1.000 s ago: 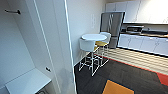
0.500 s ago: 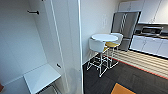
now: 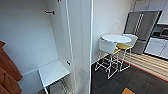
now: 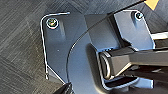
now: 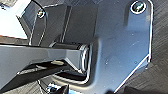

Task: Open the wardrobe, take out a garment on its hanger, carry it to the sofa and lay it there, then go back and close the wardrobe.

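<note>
The wardrobe (image 3: 30, 37) stands open close in front of me on the left of the head view, showing its plain white inner walls. A short dark rail or hook (image 3: 50, 11) sticks out high inside it. A white shelf (image 3: 53, 72) sits low in the interior. One white door (image 3: 79, 45) stands open, seen almost edge-on in the middle of the view. An orange garment (image 3: 7, 72) hangs at the left edge. Both wrist views look past the robot's dark plate onto dark carpet (image 4: 20, 37).
Right of the wardrobe is a white wall, then a small round white table (image 3: 116, 38) with white and yellow stools (image 3: 108, 48) on thin legs. Behind stand a steel fridge (image 3: 141, 30) and white kitchen units (image 3: 156, 47). Dark carpet (image 3: 130, 82) with an orange stripe covers the floor.
The whole head picture has shifted: the camera has come closer to the wardrobe and turned left, so the table and fridge now sit further right. The orange garment has come into view.
</note>
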Robot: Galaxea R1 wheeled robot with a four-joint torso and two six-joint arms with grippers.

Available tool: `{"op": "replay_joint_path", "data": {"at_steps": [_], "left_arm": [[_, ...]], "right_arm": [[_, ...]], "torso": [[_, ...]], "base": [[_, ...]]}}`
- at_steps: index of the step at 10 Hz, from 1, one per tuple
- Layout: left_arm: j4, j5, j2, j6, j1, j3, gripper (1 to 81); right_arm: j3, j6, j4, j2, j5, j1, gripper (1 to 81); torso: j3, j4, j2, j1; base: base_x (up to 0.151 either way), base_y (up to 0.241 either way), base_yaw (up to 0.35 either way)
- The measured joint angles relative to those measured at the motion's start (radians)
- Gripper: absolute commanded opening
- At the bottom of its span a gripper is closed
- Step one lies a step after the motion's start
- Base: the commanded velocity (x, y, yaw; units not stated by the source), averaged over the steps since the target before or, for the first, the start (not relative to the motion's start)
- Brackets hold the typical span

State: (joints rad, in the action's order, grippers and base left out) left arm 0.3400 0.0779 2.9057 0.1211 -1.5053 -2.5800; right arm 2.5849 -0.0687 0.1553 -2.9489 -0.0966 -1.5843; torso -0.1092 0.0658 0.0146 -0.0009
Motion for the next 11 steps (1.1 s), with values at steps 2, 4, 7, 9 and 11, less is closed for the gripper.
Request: {"op": "replay_joint_path", "data": {"at_steps": [2, 4, 7, 9, 11], "left_arm": [[-0.001, -0.001, 0.007, 0.000, -0.002, 0.000, 81.1], [-0.007, 0.000, 0.010, 0.000, -0.004, 0.000, 81.1], [-0.011, 0.001, 0.000, 0.000, -0.007, 0.000, 81.1], [-0.011, 0.001, -0.005, 0.000, -0.009, -0.001, 81.1], [-0.011, 0.003, -0.006, 0.000, -0.014, -0.001, 81.1]], "right_arm": [[0.000, 0.001, 0.001, -0.003, 0.003, 0.005, 81.1], [0.000, 0.001, 0.000, -0.015, 0.003, 0.005, 81.1], [0.002, -0.003, 0.000, -0.016, 0.015, 0.006, 81.1], [0.003, -0.003, 0.000, -0.011, 0.017, 0.004, 81.1], [0.003, 0.000, 0.001, -0.007, 0.017, 0.003, 81.1]], "torso": [[0.000, 0.000, 0.000, 0.000], [0.000, 0.000, 0.000, 0.000], [0.000, 0.000, 0.000, 0.000], [0.000, 0.000, 0.000, 0.000], [0.000, 0.000, 0.000, 0.000]], "base": [[0.000, 0.000, 0.305], [0.000, 0.000, 0.306], [0.000, 0.000, 0.306], [0.000, 0.000, 0.307], [0.000, 0.000, 0.308]]}}
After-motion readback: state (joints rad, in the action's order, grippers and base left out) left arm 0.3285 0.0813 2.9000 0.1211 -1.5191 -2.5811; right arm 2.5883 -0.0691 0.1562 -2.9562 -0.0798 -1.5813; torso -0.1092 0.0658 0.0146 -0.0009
